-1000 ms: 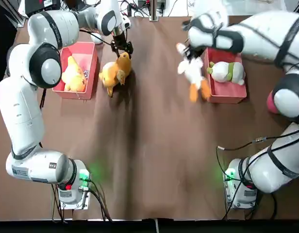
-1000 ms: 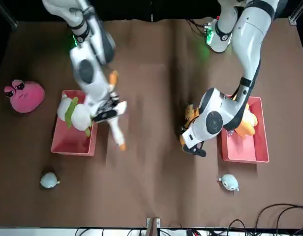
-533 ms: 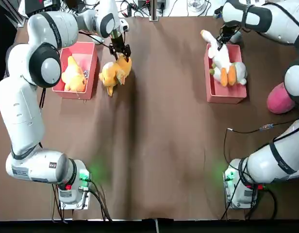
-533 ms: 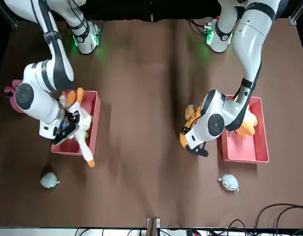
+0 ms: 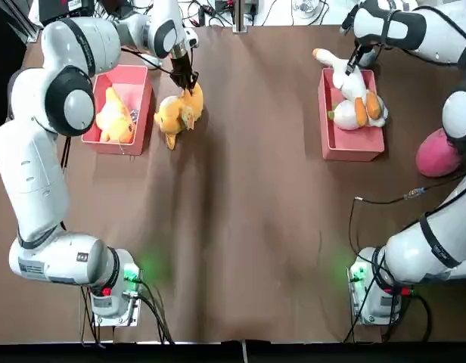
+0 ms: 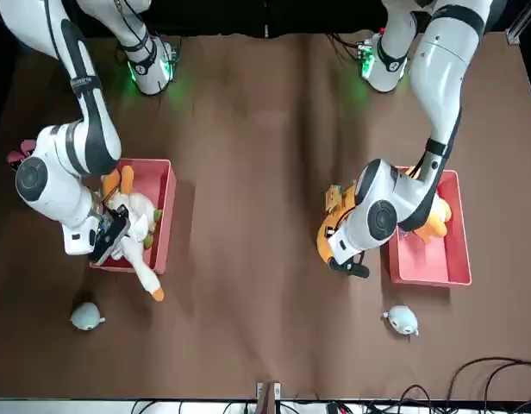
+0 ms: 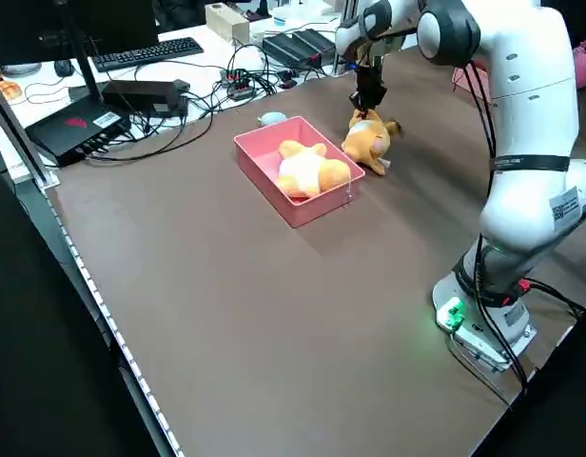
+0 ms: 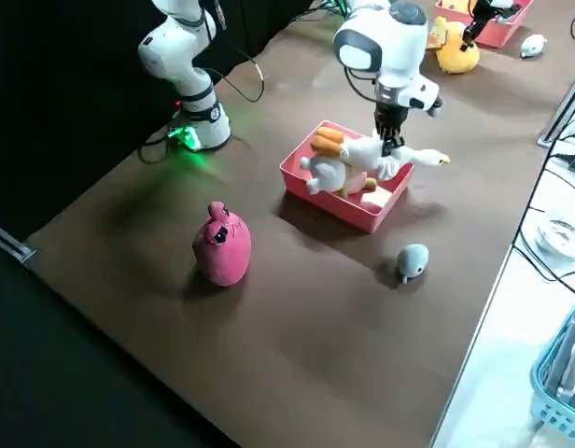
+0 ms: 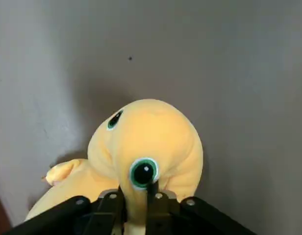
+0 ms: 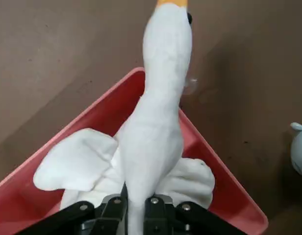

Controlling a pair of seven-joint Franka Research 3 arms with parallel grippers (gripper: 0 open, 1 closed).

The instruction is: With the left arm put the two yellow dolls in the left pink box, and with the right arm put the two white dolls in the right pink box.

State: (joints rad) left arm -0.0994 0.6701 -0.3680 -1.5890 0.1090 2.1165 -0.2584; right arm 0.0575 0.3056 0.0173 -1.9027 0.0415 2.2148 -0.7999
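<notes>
1. Brown cloth table (image 5: 240, 227), arm bases nearest, a pink round toy (image 5: 437, 151) off to the right.
2. Farther out: left gripper (image 5: 184, 78) pinched shut on the yellow doll (image 5: 176, 113), just beside the left pink box (image 5: 146, 113). Best lifted clear of the rim, then let go inside next to the other yellow doll (image 5: 114, 117).
3. Right gripper (image 5: 357, 55) clamped on the white goose doll (image 5: 346, 83), body in the right pink box (image 5: 331, 140), neck over the rim. Lower, then release.

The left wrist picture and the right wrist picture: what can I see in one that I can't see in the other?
Only the left wrist view shows the yellow doll, pinched at its head by the left gripper, lying on the table. Only the right wrist view shows the white goose doll, held by the right gripper over the pink box, plus a small grey toy. Both show the brown tablecloth.
</notes>
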